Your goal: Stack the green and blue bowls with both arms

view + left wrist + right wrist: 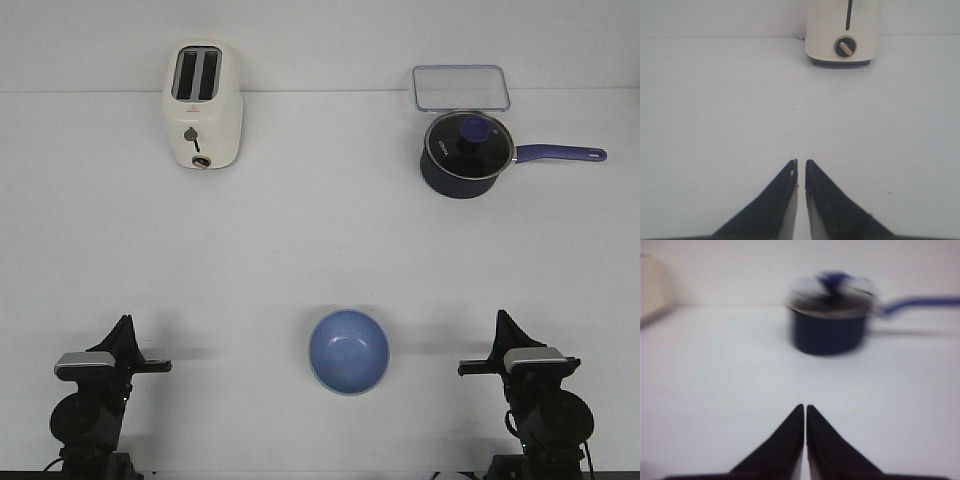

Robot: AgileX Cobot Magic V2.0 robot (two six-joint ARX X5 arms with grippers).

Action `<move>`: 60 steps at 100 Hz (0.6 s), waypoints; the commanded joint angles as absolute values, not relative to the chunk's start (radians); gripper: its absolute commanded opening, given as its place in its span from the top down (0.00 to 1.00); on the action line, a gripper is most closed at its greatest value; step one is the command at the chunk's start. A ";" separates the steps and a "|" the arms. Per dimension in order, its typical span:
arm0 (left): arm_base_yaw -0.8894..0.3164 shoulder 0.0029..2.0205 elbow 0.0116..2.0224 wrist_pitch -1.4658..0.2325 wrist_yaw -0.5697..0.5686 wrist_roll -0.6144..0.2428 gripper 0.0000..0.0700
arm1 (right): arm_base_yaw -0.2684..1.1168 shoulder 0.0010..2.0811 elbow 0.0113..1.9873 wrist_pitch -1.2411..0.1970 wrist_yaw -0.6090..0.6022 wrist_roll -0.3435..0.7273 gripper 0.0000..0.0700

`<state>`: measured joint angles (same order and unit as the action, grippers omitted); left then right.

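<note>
Here, blue bowl (348,351) upright on table (320,230) between arms; green bowl unseen, possibly nested beneath. Left gripper (801,162) and right gripper (805,407) closed, empty. Bowl looks light, smooth, slippery; pinch rim.

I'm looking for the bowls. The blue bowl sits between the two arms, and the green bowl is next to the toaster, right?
Not quite. The blue bowl does sit between the arms, but no green bowl shows anywhere; the front view shows nothing beside the toaster.

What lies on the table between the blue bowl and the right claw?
Nothing: in the front view, only bare white table separates the blue bowl from the right claw.
</note>
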<state>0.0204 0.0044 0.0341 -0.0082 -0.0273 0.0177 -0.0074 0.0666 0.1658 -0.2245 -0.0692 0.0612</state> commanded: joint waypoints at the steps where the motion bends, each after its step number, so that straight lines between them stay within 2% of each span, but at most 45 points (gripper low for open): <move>1: 0.021 0.003 0.014 0.002 -0.026 0.034 0.98 | -0.017 0.046 0.128 -0.192 -0.078 0.023 0.99; 22: 0.021 0.003 0.014 0.002 -0.026 0.034 0.98 | -0.020 0.001 0.019 -0.144 -0.078 -0.016 0.99; 60: 0.021 0.003 0.014 0.002 -0.026 0.034 0.98 | -0.020 0.001 0.013 -0.096 -0.078 0.003 0.99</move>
<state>0.0204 0.0044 0.0341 -0.0082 -0.0273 0.0177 -0.0200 0.0025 0.0151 -0.1089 -0.0776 -0.0025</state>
